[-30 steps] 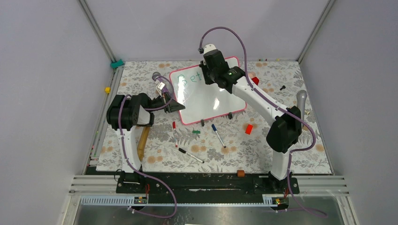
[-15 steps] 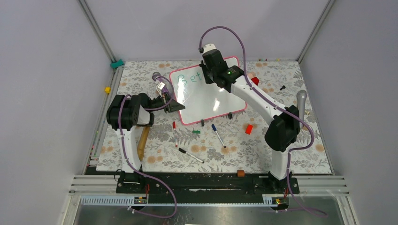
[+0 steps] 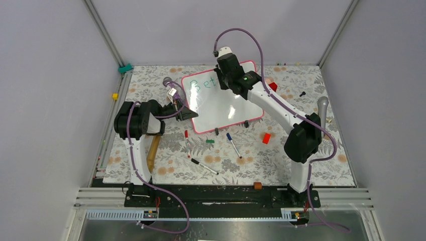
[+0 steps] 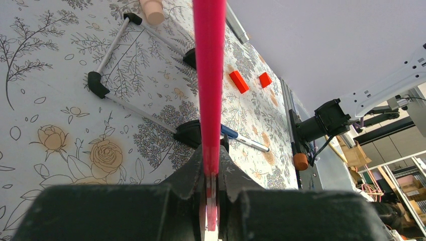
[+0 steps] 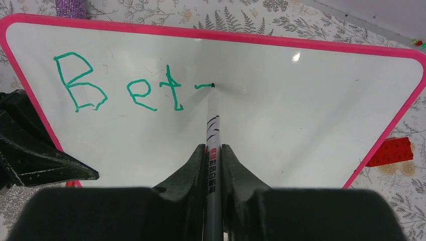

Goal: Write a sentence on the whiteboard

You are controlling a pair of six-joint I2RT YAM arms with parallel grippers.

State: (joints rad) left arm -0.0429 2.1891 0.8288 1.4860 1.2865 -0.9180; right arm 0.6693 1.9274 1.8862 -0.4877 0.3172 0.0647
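Top external: the whiteboard (image 3: 221, 108) lies skewed on the flowered mat (image 3: 311, 160), toward 12 o'clock from the table's middle. The left gripper (image 3: 187, 114) meets its corner at about 8 o'clock. The right gripper (image 3: 224, 75) hangs over its 12 o'clock edge, hiding part of the sentence (image 3: 203, 84). A blue-capped pen (image 3: 233, 144) and two others lie loose at the board's 6 o'clock. No box or tray shows, only a small peach cup with nothing seen inside it.

Left wrist: the jaws are closed on the board's pink frame (image 4: 210, 75), which runs off toward 12 o'clock, pinning the board.

Right wrist: the fingers are clamped on a marker (image 5: 213, 130) whose tip touches the white surface at 12 o'clock. Green letters "Bet" stand at 10 o'clock, and a short stroke ends at the tip.

The writing looks to be early, with the first word unfinished. The next move likely calls for completing this letter with even pressure, then shifting toward 3 o'clock while the left grip steadies the board.
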